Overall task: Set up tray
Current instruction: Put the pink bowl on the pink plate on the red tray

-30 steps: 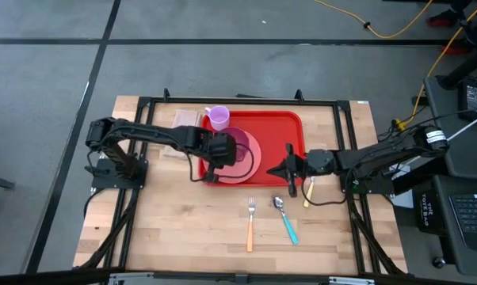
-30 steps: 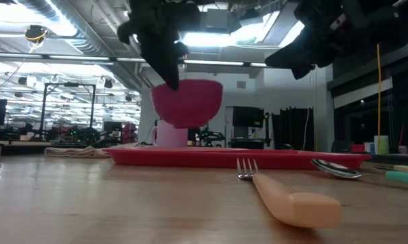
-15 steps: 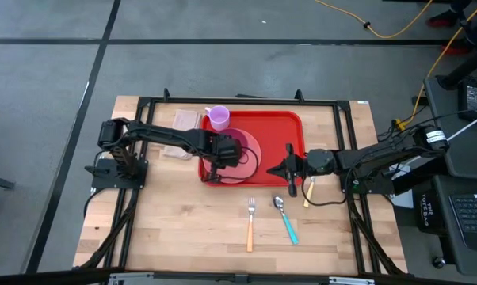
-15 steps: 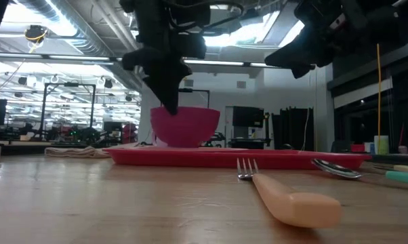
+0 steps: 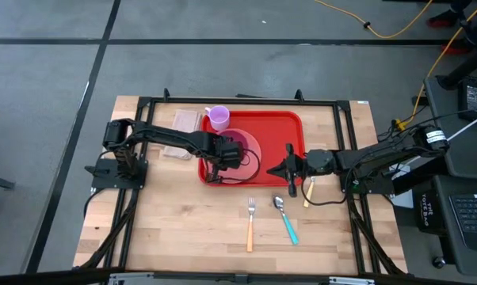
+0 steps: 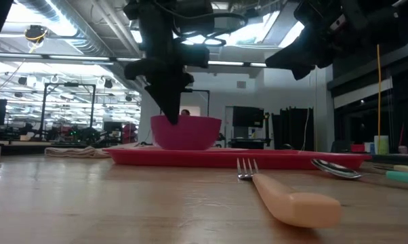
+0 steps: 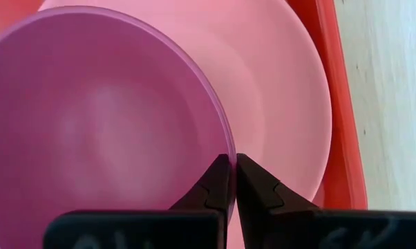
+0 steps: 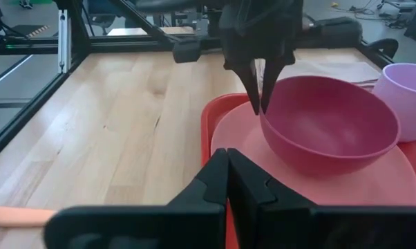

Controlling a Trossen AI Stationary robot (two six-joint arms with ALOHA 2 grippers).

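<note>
Left gripper has its two dark fingers pinched on the rim of the dark pink bowl. One finger is inside the rim and one is outside. The bowl sits on the round pink plate, and the plate lies in the red tray. The bowl has nothing in it that can be seen, and the plate holds only the bowl.

The tray lies flat on the wooden table, near the far edge and about in the middle of it. The bowl and plate are in the tray's left half, close to its near left corner. A light purple cup stands at the tray's far left corner; from above I cannot tell if it is inside the rim or just outside it. A folded cloth lies on the table to the left of the tray, partly under the left arm.

Right gripper hangs in the air by the tray's near right corner, its fingers pressed together with nothing between them.

An orange-handled fork and a teal-handled spoon lie side by side on the table nearer the front edge, below the tray. A pale-handled piece of cutlery lies just to their right, partly hidden by the right arm.

No writing or labels can be read on any of these things.
</note>
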